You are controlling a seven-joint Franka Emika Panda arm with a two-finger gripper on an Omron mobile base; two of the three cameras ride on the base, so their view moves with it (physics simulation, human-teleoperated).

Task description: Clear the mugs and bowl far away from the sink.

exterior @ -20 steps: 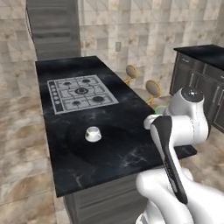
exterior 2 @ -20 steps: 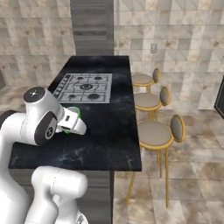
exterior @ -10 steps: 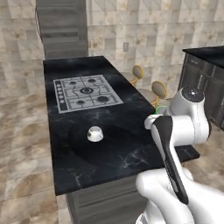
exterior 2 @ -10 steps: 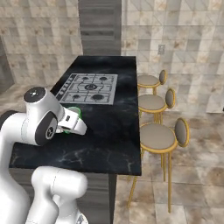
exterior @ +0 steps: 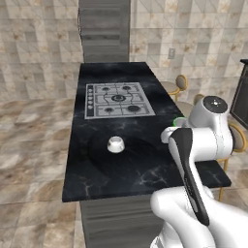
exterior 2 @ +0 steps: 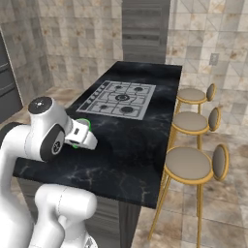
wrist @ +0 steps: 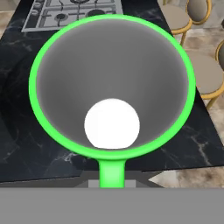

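Tool point(exterior 2: 86, 138) clamped nearly shut on the green mug point(wrist: 112, 87), which hangs off the table point(exterior: 140, 167) instead of standing on it; the hand view looks straight down the mug's mouth, past the green rim to its pale round bottom, with the handle stub at the lower edge of that view. In the right base view the mug point(exterior 2: 81, 130) shows as a green arc tucked against the wrist, held above the near end of the dark marble top, on the side of the gas hob point(exterior: 117, 100) nearest the robot.

What the coming move turns on, as I judge it, is where the mug sits relative to that hob: it is carried on the near side, towards the table edge with the bar stools point(exterior 2: 193, 164) (the hand view shows the seats just off that edge). The white bowl point(exterior: 115, 144) rests on the table on the same near side of the hob, but towards the opposite long edge, well apart from the mug. Setting the mug down means lowering it onto bare marble between hob and near edge, with its long axis upright.
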